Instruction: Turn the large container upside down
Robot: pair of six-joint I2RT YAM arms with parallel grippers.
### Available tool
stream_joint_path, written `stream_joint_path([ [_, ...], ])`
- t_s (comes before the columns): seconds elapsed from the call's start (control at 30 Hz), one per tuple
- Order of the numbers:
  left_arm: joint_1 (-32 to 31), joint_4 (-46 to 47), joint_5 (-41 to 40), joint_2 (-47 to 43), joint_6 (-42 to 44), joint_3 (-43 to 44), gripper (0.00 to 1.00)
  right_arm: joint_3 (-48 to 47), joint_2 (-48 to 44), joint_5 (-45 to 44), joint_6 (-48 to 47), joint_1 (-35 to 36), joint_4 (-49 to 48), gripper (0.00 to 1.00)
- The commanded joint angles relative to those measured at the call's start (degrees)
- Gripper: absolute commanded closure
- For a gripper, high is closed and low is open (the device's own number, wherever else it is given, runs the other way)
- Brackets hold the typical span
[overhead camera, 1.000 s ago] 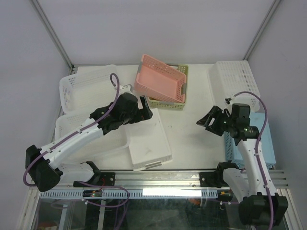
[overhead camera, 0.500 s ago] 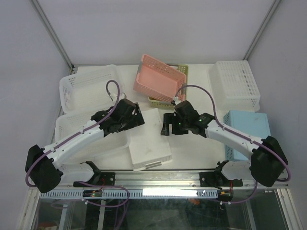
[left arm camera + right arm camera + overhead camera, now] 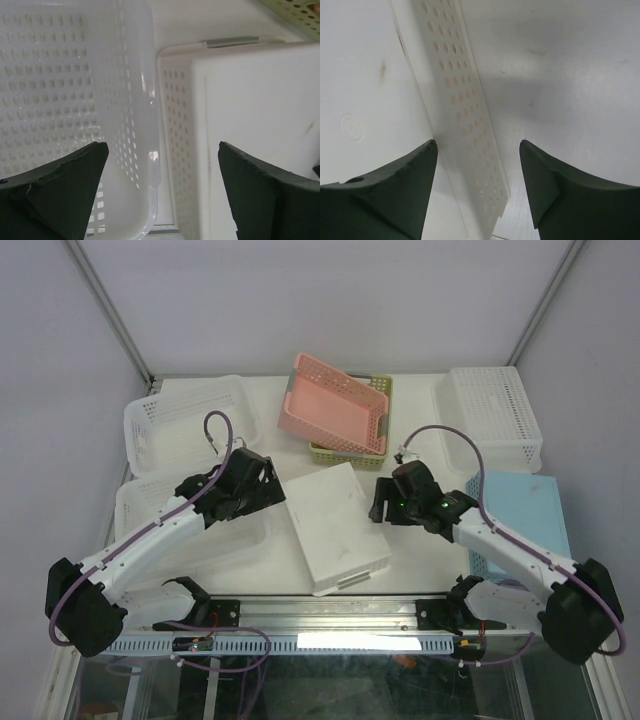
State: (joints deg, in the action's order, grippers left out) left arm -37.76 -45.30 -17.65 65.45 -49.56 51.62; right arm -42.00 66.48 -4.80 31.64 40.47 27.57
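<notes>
In the top view, the large container [image 3: 335, 525] is seen lying on the table [image 3: 420, 560] near the middle, with its flat, closed bottom turned upward and a grey handle at its near end. The left gripper [image 3: 276, 494] is held at 9 o'clock of it, just beside its left wall, and the right gripper [image 3: 377, 504] at 3 o'clock, just beside its right wall. At 12 o'clock, a pink basket [image 3: 335, 405] is propped at a tilt in a yellow-green basket [image 3: 352, 453], close to the container's far end. A translucent bin [image 3: 190, 535] lies near the container at 9 o'clock, under the left arm. A white perforated basket [image 3: 185, 425] is placed at 10 o'clock, another white basket [image 3: 490, 418] at 2 o'clock, and a light blue box [image 3: 520, 505] at 3 o'clock, behind the right arm.

In the left wrist view, the fingers [image 3: 60, 185] are seen spread wide with nothing between them held. The rim of the translucent bin [image 3: 75, 75] and the perforated side of the large container [image 3: 250, 125] are framed side by side in the gap, very close together. A corner of the yellow-green basket [image 3: 300, 12] is shown at 1 o'clock.

In the right wrist view, the fingers [image 3: 385, 190] are likewise spread apart and nothing is gripped. The perforated wall of the large container [image 3: 360, 75] is seen running through the gap, with bare table [image 3: 560, 75] at 3 o'clock.
</notes>
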Motion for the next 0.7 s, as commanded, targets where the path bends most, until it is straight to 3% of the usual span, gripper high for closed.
stream_joint_path([
  [0.0, 0.5, 1.4, 1.5, -2.9, 2.8, 5.0, 0.01, 3.7, -9.7, -5.6, 0.6, -5.1, 8.4, 0.32],
  [0.17, -2.0, 1.6, 1.5, -2.6, 2.6, 10.0, 0.01, -2.6, -12.0, -5.2, 1.8, -5.3, 12.0, 0.31],
  [0.33, -10.8, 1.6, -2.8, 1.9, -1.9, 13.4, 0.01, -9.1, -13.7, -7.1, 0.3, -5.3, 13.4, 0.23],
  [0.57, -15.1, 5.1, -1.5, 11.3, -15.6, 9.6, 0.01, -14.8, -15.9, -12.5, -2.2, -5.4, 13.8, 0.20],
  [0.67, -15.2, 9.9, -1.2, 13.5, -16.9, 7.3, 0.01, -15.9, -16.6, -14.0, -3.1, -5.5, 14.0, 0.19],
])
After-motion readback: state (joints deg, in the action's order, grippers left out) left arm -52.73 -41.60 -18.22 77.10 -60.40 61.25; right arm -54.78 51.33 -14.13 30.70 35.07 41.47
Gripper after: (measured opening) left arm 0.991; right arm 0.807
